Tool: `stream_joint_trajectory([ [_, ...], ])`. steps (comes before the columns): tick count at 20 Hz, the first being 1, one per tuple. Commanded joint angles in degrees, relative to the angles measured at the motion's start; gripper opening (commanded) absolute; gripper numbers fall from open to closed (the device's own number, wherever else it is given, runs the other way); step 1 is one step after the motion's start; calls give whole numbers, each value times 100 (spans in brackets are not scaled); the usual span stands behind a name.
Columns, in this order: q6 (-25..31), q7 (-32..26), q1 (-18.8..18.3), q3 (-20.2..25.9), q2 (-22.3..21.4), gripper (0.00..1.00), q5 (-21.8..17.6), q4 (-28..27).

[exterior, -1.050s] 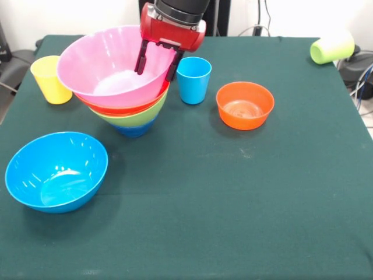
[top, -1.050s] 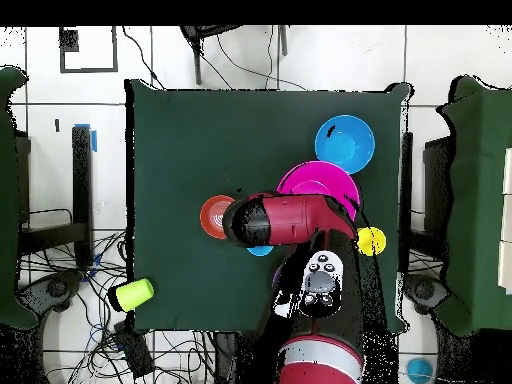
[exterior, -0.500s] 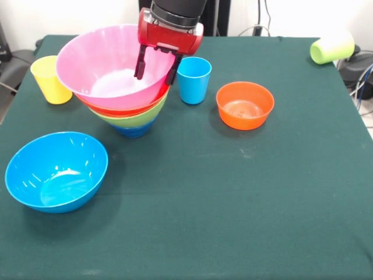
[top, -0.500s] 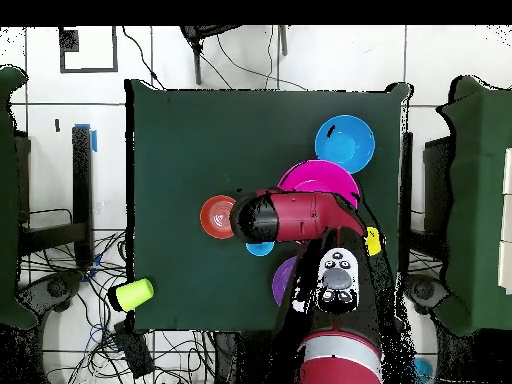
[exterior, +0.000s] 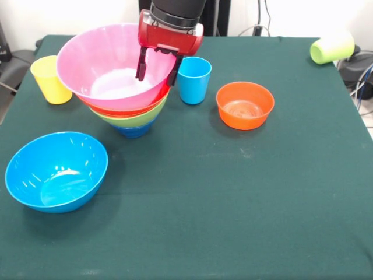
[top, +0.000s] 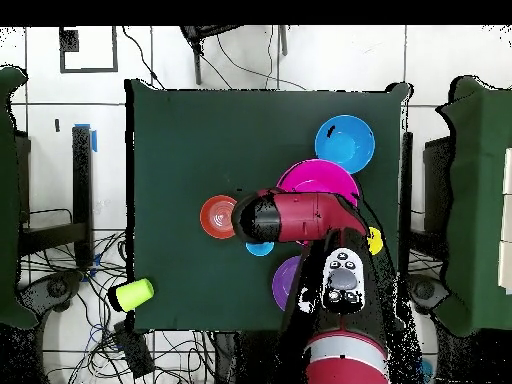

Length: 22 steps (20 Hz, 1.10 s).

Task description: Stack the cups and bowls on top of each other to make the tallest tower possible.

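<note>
The tower (exterior: 131, 111) stands at the back left: a large pink bowl (exterior: 108, 64) nested on an orange-red one, a lime green one and a small dark blue bowl (exterior: 133, 129). My gripper (exterior: 157, 67) is open and straddles the pink bowl's right rim, one finger inside and one outside. A light blue cup (exterior: 193, 80) stands upright just right of the tower. The small orange bowl (exterior: 245, 105), light blue bowl (exterior: 56, 171), yellow cup (exterior: 50, 79) and tipped lime green cup (exterior: 332, 48) lie apart. The overhead view shows a purple bowl (top: 285, 282) beside the arm.
In the overhead view the red arm (top: 300, 215) covers part of the pink bowl (top: 320, 180) and most of the light blue cup (top: 260, 248). The lime green cup (top: 132, 293) lies near a table corner. Cables run along the floor around the green table (top: 200, 130).
My gripper has sunk slightly at the pink bowl's rim and is still open. In the overhead view the arm's elbow has shifted to the right, uncovering the purple bowl.
</note>
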Motion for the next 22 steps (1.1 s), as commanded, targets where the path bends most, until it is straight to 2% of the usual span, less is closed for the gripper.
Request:
stream_joint_trajectory([
  [1, 119, 151, -15, 853, 138, 100, 95, 469],
  [22, 205, 163, -137, 1061, 87, 100, 228, 624],
])
